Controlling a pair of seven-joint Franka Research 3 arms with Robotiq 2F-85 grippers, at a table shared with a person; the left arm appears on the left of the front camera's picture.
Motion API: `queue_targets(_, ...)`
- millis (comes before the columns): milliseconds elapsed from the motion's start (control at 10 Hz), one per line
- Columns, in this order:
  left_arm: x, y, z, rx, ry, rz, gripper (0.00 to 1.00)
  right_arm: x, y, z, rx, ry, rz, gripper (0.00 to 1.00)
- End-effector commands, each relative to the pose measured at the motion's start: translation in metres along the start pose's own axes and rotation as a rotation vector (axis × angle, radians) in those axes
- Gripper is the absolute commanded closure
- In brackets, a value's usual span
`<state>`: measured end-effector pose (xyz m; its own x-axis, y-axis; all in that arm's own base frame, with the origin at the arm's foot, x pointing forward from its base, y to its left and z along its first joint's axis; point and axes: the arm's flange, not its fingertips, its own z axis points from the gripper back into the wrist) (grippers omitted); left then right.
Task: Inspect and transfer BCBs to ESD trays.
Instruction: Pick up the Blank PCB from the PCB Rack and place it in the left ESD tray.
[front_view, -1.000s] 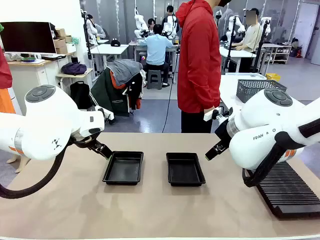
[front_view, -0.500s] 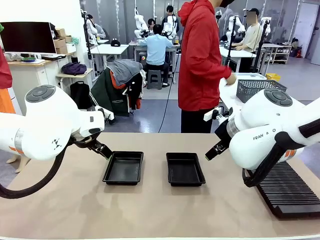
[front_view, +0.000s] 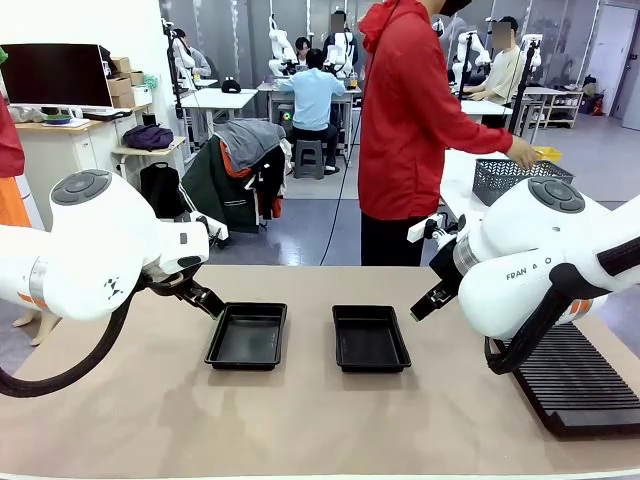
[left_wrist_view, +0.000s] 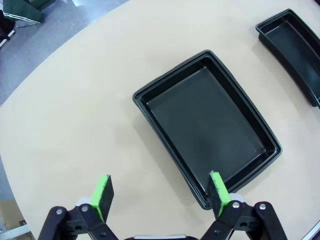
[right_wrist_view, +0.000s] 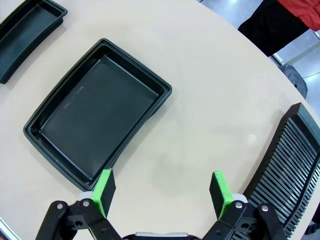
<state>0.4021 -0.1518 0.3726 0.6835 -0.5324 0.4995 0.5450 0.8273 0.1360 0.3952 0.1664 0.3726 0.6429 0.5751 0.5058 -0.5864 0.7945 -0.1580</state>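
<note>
Two black ESD trays lie empty side by side mid-table: the left tray (front_view: 247, 336) and the right tray (front_view: 369, 338). My left gripper (left_wrist_view: 161, 194) is open above the table, hovering at the near corner of the left tray (left_wrist_view: 207, 130); the other tray's (left_wrist_view: 295, 45) edge shows at the upper right of that view. My right gripper (right_wrist_view: 162, 192) is open too, held over bare table beside the right tray (right_wrist_view: 95, 115). Nothing sits between either pair of fingers. No BCBs are in view. In the front view both grippers hang just outside the trays, left (front_view: 203, 298) and right (front_view: 424, 300).
A long black ribbed rack (front_view: 575, 380) lies at the table's right edge, also seen in the right wrist view (right_wrist_view: 290, 165). A person in a red hoodie (front_view: 405, 120) stands at the far side, hand reaching to a grey mesh basket (front_view: 510, 178) on a neighbouring table.
The person has turned and stretched an arm out to the grey mesh basket. Both arms and both trays have stayed still.
</note>
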Motion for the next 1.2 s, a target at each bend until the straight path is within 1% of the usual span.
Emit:
queue_targets(0,0.0,0.0,0.0,0.0,0.0,0.0,0.0,0.0,0.0,0.0,0.0,0.0,-0.001,0.0)
queue_targets(100,0.005,0.001,0.006,-0.007,-0.019,0.039,0.0,0.0,0.0,0.0,0.0,0.0,0.0,0.0)
queue_targets(200,0.004,0.0,0.016,-0.017,-0.009,0.081,0.0,0.003,-0.004,0.019,0.031,0.001,-0.054,0.0)
queue_targets(300,0.004,-0.004,0.034,-0.058,-0.034,0.124,0.0,0.007,-0.013,0.043,0.05,0.013,-0.081,0.0)
queue_targets(400,0.001,-0.006,0.054,-0.068,-0.047,0.137,0.0,0.012,-0.016,0.065,0.089,0.002,-0.115,0.0)
queue_targets(600,0.002,-0.008,0.091,-0.088,-0.051,0.166,0.0,0.019,-0.027,0.112,0.114,0.022,-0.148,0.0)
queue_targets(700,0.004,-0.001,0.111,-0.099,-0.029,0.199,0.0,0.021,-0.035,0.139,0.14,0.027,-0.177,0.0)
queue_targets(900,0.007,0.011,0.148,-0.122,0.017,0.274,0.0,0.027,-0.053,0.183,0.2,0.03,-0.193,0.0)
queue_targets(1100,0.01,0.024,0.184,-0.162,0.063,0.359,0.0,0.029,-0.076,0.213,0.278,0.068,-0.254,0.0)
